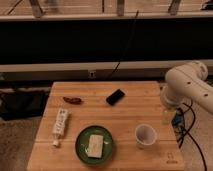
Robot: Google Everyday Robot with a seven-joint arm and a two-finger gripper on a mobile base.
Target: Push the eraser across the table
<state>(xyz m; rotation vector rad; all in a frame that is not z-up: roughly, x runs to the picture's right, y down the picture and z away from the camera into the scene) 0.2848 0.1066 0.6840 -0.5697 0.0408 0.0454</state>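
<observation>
The eraser (115, 97), a small flat black block, lies at an angle on the far middle of the light-wood table (132, 117). My white arm (186, 86) hangs over the table's right edge. The gripper (167, 116) points down at that edge, to the right of the eraser and well apart from it. Nothing shows in the gripper.
A paper cup (145, 135) stands at the front right. A green plate (81, 146) at the front middle holds a pale block (95, 145). A long white strip-shaped object (60, 122) lies at the left. A dark red object (73, 100) lies at the far left. Cables hang off the right side.
</observation>
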